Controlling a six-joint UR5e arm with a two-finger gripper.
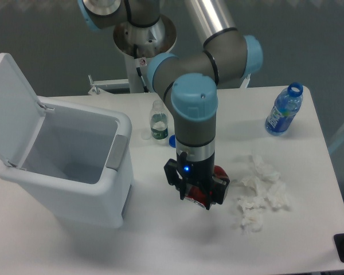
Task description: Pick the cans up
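The red can (220, 173) shows against the white table (160, 240) right of the middle, mostly covered by my gripper (196, 197). Red metal shows between and under the black fingers (182, 188) and at the gripper's right side. The gripper points down at a slant over the can, with its fingers on either side of it. The wrist hides the fingertips, so I cannot tell whether they press on the can or whether the can is off the table.
An open white bin (74, 166) with its lid up stands at the left. A small clear bottle with a green label (158, 122) and a blue cap (172, 139) are behind the gripper. A blue plastic bottle (285, 110) lies far right. Crumpled white tissue (259, 193) lies right of the can.
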